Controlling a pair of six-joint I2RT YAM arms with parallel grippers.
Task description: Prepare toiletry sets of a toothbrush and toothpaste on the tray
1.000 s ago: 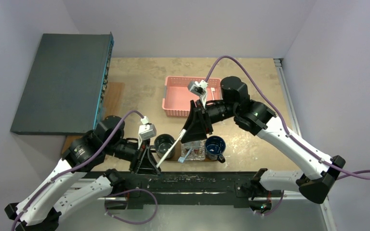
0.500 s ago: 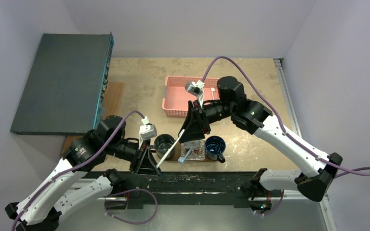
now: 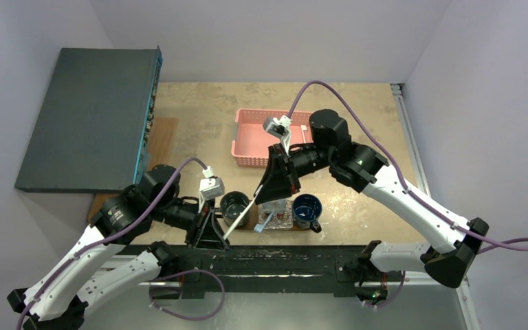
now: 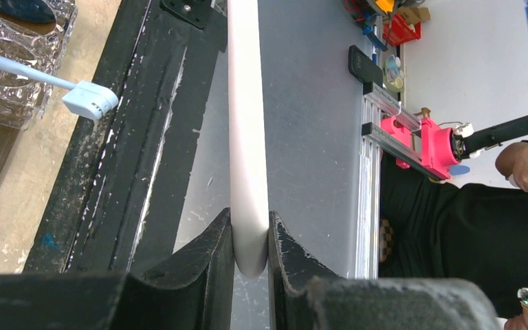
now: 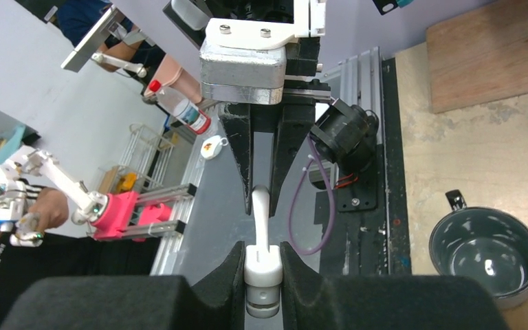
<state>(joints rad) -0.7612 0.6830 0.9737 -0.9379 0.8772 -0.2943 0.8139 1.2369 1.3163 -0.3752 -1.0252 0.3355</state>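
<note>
A white toothbrush [image 3: 242,214] spans the gap between both grippers above the table's near edge. My left gripper [image 4: 251,240] is shut on the rounded end of its handle [image 4: 247,124]. My right gripper [image 5: 262,271] is shut on its white head [image 5: 262,265], with both pads against it. A second toothbrush [image 4: 89,100], pale blue with a pale blue head, leans out of a clear glass holder [image 3: 277,214]. The dark brown tray [image 3: 253,226] lies under the holder and mugs. I cannot make out any toothpaste.
A dark mug [image 3: 234,206] and a blue mug [image 3: 307,210] stand on either side of the glass holder. A pink lattice basket [image 3: 261,137] sits behind them. A large dark box [image 3: 89,117] fills the far left. A black rail [image 3: 261,258] runs along the near edge.
The right gripper's jaws have closed onto the toothbrush head, and the right arm has shifted slightly left. The left gripper has kept its hold and stayed put.
</note>
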